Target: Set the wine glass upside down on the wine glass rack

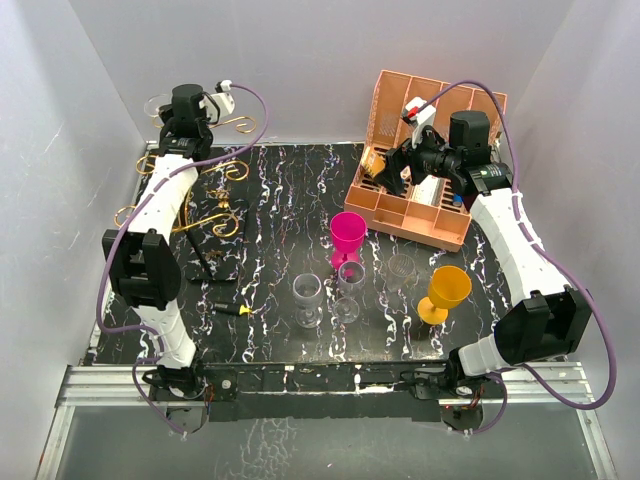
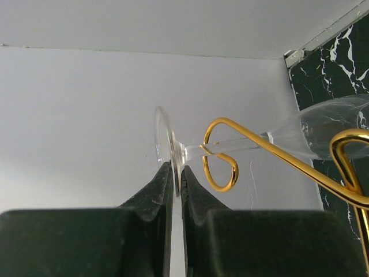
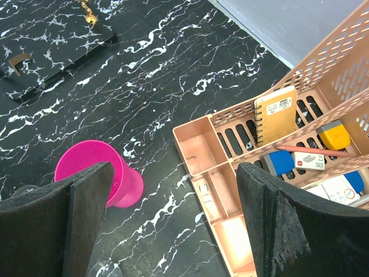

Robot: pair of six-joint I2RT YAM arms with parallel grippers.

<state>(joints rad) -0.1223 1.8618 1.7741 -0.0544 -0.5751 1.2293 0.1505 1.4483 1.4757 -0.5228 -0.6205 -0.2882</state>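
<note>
My left gripper (image 2: 176,173) pinches the wine glass (image 2: 311,130) by its foot rim, stem resting in a wine glass rack (image 2: 288,160) scroll; my right gripper (image 3: 176,179) gapes empty. That thin edge-grip could slip and drop the glass

Bright, even light — soft shadows, sharp focus.

The left arm (image 1: 165,200) and right arm (image 1: 510,235) share white link shells set between boxy black joint housings. A purple cable (image 1: 250,105) loops along each. The jaws are matte black, with coarse-textured, wedge-shaped pads (image 3: 75,225).
</note>
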